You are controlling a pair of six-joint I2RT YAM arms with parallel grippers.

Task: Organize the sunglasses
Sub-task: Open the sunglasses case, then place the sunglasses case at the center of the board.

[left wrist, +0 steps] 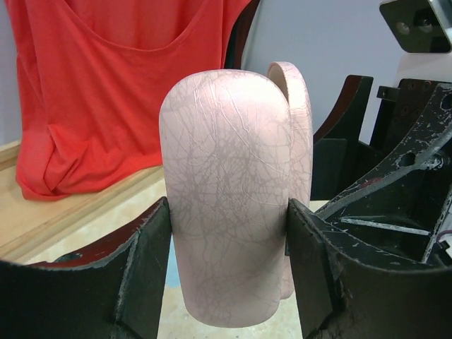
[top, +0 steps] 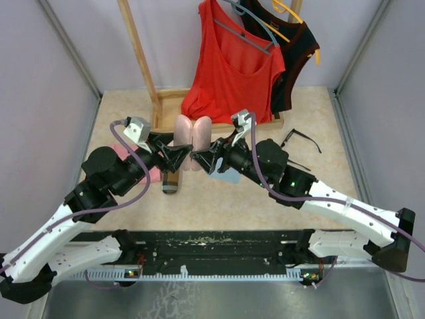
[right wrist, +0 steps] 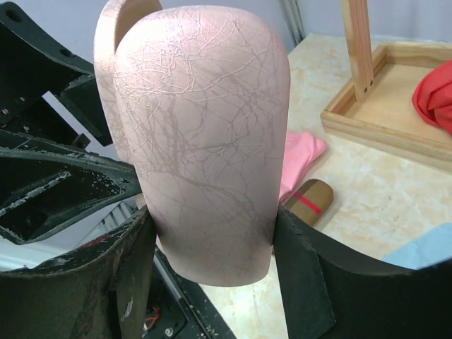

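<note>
**Pink case clamped in both claws; sunglasses lie loose on surface**

Finding: the pink case (top: 192, 135) is raised above the surface (top: 219, 199) and hinged open. The left claw (left wrist: 227, 275) is clamped across one shell and the right claw (right wrist: 212, 261) across the other.

Location: the black-framed sunglasses (top: 304, 140) lie on the surface right of the right arm, well apart from both claws, arms apparently unfolded. The reddish-brown pair cannot be made out in any view.

Assessment: the sunglasses should be very light. The front frame is stiff, but the arms are thin and weak at the hinges, and the lenses are slick and easily scratched.

Recommendation: grip the thick front frame at the bridge or the top bar, never an arm tip or a lens
</note>
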